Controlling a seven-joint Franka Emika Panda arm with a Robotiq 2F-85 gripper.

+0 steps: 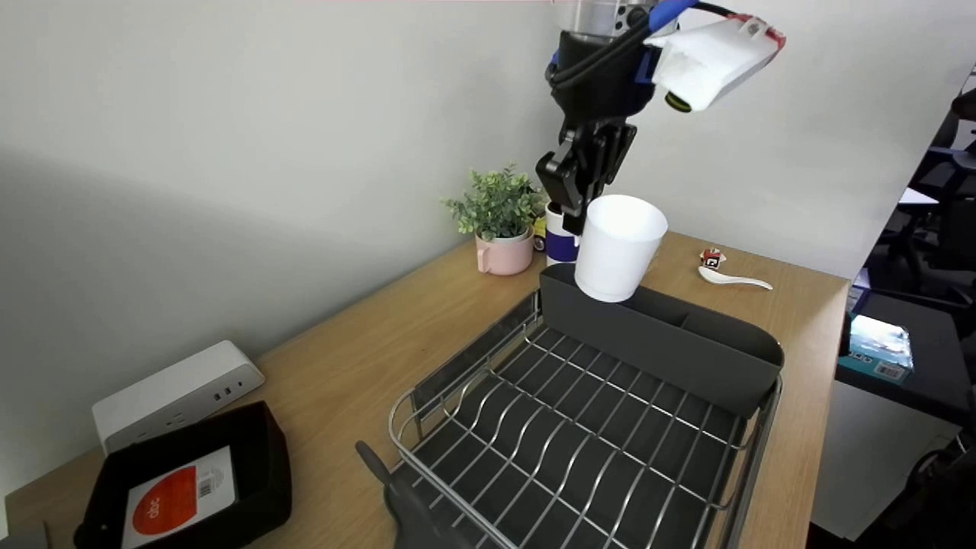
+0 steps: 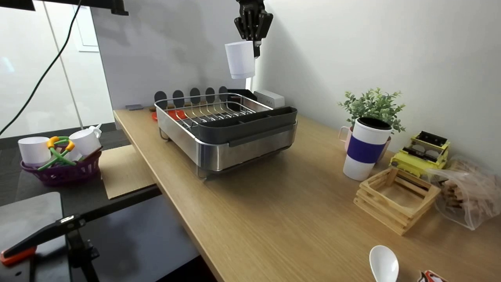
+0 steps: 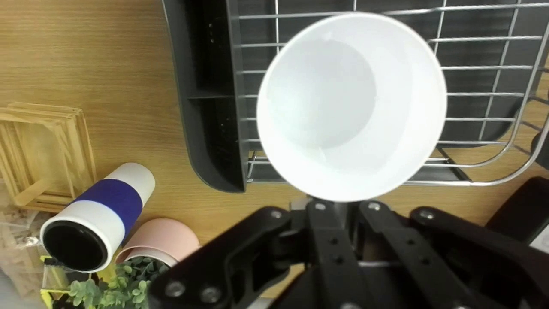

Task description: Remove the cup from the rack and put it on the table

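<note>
Gripper (image 3: 345,210), nearest the lens in the wrist view: its 2 fingers are clamped at the side of the white cup (image 3: 351,107), apparently on the handle, which is largely hidden. The cup is suspended, mouth up and slightly tilted, above the rack (image 2: 219,154) and apart from it; the table (image 2: 274,219) is not yet reached. A light, stiff, smooth body is presumed, possibly brittle. Pivoting may be caused by the off-centre hold; a firm pinch on the handle is called for, then a gentle set-down.
</note>
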